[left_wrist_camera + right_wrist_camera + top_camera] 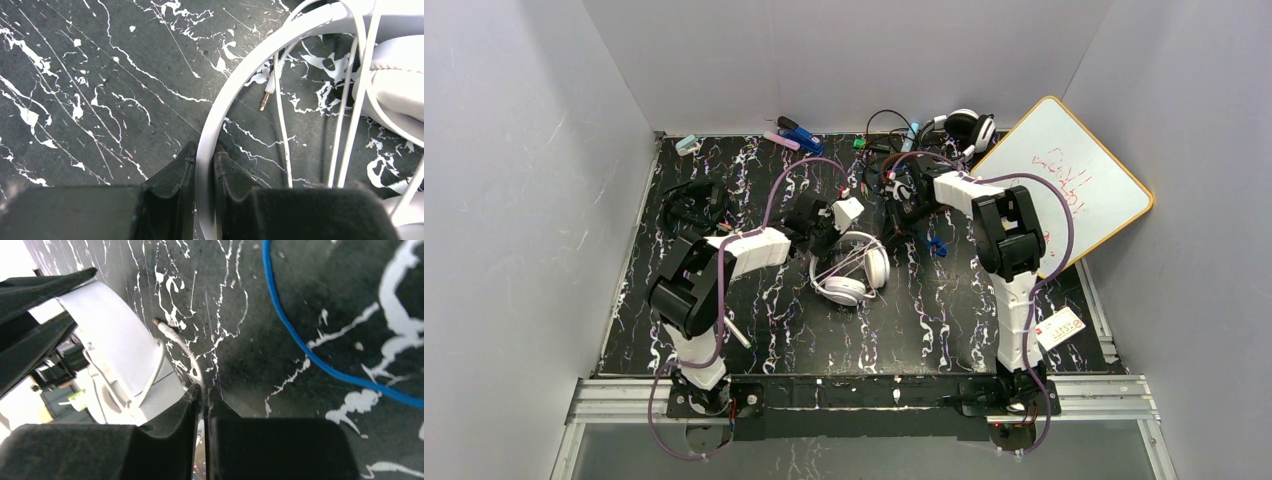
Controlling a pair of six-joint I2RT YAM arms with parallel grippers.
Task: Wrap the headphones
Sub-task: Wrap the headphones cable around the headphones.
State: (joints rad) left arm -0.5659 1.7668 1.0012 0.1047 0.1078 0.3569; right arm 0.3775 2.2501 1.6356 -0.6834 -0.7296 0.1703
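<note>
Left wrist view: steady the white headphones (pixel 845 290) by the band (pixel 215 117) clenched in the left jaws, and lead the cord (pixel 281 130) round it in snug turns. No telling of a grip by the right jaws, nearly closed about that cord. Lying on the table (pixel 774 340) left of the whiteboard (pixel 1064 180); glossy band, padded cups (pixel 400 80).

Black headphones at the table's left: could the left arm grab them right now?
Probably not yet. The black headphones lie in the open near the left arm, but its jaws are clamped on the headband of the white headphones, so it would have to let go first.
</note>
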